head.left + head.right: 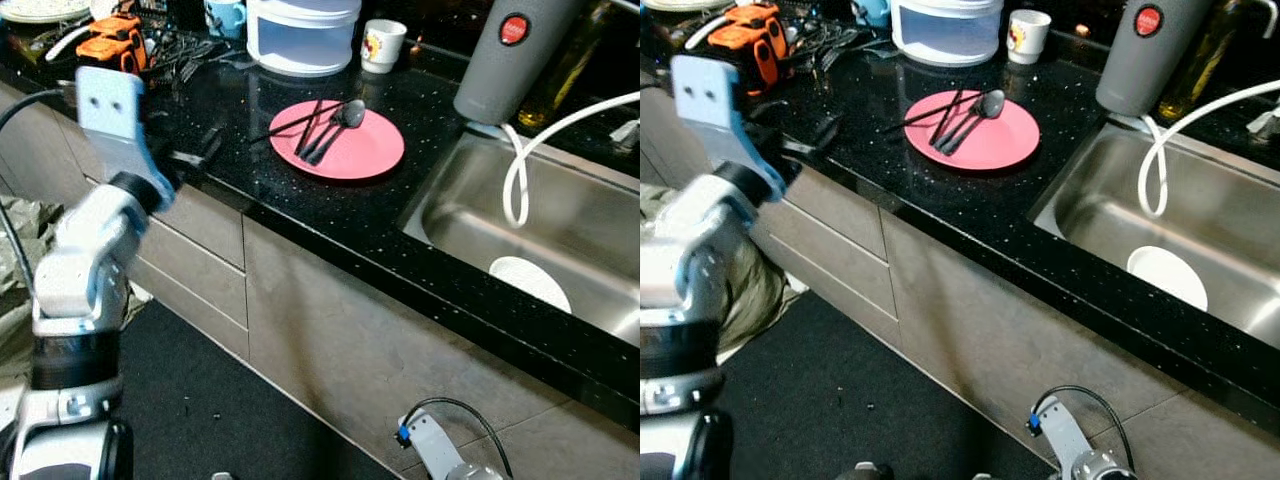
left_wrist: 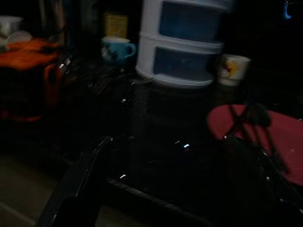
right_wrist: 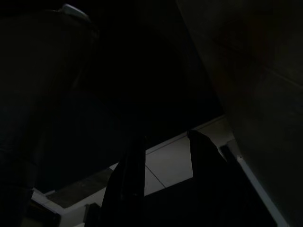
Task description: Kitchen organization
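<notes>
My left gripper [image 1: 195,148] is raised over the near edge of the black countertop [image 1: 300,215], its two black fingers [image 2: 90,165] spread well apart with nothing between them; my right gripper [image 3: 163,175] hangs low by the cabinet front in deep shade, fingers parted a little around bare air. Beyond the left gripper lies a pink plate [image 1: 365,150] carrying a black spoon [image 1: 340,120] and black chopsticks [image 1: 300,120]; the spoon's long axis runs diagonally, bowl pointing away toward the sink side, handle toward me. Behind stand a white stacked container [image 1: 303,35], a white mug [image 1: 382,45] with a cartoon print too small to read, and a blue mug [image 1: 226,15]. To the right, a steel sink [image 1: 600,290] holds a white dish [image 1: 530,282]; a grey canister [image 1: 510,55] bears a red round badge, unreadable.
</notes>
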Tool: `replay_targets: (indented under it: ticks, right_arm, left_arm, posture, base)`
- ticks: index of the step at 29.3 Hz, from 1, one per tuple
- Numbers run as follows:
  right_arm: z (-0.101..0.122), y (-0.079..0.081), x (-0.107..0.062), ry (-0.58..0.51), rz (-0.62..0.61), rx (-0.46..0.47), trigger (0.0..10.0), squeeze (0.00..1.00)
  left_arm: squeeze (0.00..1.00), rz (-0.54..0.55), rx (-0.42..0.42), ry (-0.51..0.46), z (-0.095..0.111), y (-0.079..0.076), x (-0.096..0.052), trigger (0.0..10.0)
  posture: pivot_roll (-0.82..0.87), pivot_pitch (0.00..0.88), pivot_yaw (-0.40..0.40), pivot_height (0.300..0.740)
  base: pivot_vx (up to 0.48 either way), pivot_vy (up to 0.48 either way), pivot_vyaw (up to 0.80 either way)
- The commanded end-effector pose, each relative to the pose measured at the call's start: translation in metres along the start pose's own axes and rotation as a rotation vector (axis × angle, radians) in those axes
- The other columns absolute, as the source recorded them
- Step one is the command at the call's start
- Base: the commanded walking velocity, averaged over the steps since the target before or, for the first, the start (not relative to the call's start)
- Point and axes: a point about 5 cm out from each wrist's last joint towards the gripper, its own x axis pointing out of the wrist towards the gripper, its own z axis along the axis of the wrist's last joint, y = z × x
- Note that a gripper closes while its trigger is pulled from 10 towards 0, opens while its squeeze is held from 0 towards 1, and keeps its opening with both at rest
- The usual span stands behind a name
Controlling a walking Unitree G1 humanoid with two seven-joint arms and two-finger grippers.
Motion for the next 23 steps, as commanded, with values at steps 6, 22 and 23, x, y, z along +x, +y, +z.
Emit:
replay_targets:
  ticks: [6,22,23]
  right_arm:
    - [-0.009,0.001,0.001,0.025,0.002,0.018,10.0,0.0]
    - [-0.012,0.004,0.0,0.1,0.062,-0.008,10.0,0.0]
    - [-0.013,0.004,0.0,0.107,0.067,-0.007,10.0,0.0]
  left_arm:
    - [0.0,-0.076,-0.052,-0.108,0.01,-0.008,0.001,10.0]
    - [0.0,-0.162,-0.058,-0.215,0.026,-0.045,-0.003,10.0]
    - [0.0,-0.162,-0.053,-0.22,0.028,-0.046,-0.003,10.0]
  posture:
    - [0.11,0.142,-0.061,0.74]
    - [0.13,0.145,-0.062,0.74]
    - [0.13,0.145,-0.062,0.74]
  base:
    - [0.081,0.0,0.0]
    - [0.292,0.0,-0.15]
    - [0.296,0.0,-0.8]
